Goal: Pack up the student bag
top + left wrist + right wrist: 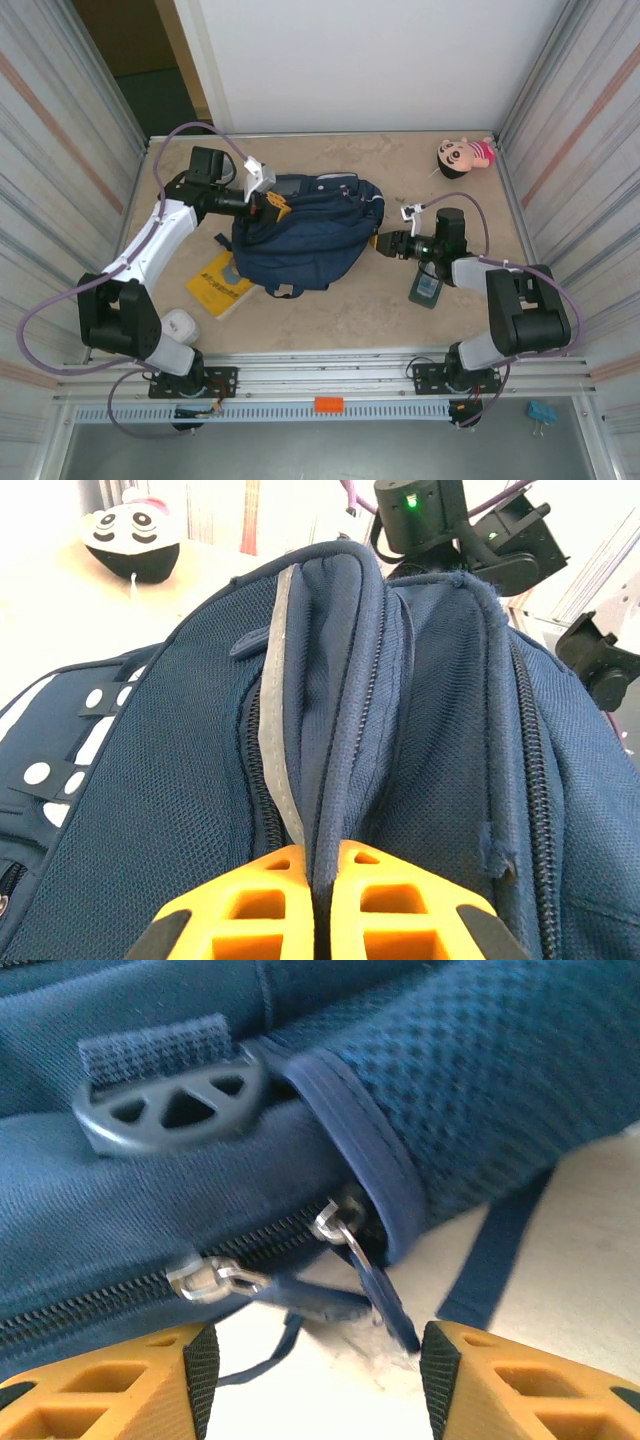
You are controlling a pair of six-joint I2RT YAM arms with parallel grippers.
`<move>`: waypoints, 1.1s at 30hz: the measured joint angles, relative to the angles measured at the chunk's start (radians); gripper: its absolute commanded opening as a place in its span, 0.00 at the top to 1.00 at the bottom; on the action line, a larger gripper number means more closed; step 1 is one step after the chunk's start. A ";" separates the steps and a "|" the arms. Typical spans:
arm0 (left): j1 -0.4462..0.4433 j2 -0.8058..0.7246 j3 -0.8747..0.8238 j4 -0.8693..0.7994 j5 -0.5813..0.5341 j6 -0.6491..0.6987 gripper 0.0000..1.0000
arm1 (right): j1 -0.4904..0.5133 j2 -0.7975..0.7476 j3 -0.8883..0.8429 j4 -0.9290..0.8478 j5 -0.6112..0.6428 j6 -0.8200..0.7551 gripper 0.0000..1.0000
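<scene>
Student bag (300, 235) lies mid-desk (360, 310), between the two arms. Left gripper (320, 885) is clamped on a raised fold of navy fabric beside a zipper track, at the bag's far-left corner. Right gripper (318, 1360) is open at the bag's right end. Two metal zipper sliders (215, 1280) sit just beyond its fingers, with one pull tab hanging in the gap; contact cannot be told.

Around the bag:
- One yellow book (222, 285) at the near-left edge, print too small to read.
- One plush doll head (462, 153) in the far-right corner.
- One dark flat item (427, 288) beside the right arm.
</scene>
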 measured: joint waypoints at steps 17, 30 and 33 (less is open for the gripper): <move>0.020 0.000 0.000 -0.021 0.033 0.022 1.00 | -0.016 0.025 0.027 0.001 -0.042 -0.004 0.37; 0.023 0.000 0.000 -0.032 0.033 0.026 1.00 | -0.051 -0.053 -0.014 -0.069 -0.061 -0.004 0.44; 0.023 0.000 0.002 -0.032 0.033 0.026 1.00 | -0.044 -0.064 -0.014 -0.085 -0.080 -0.004 0.47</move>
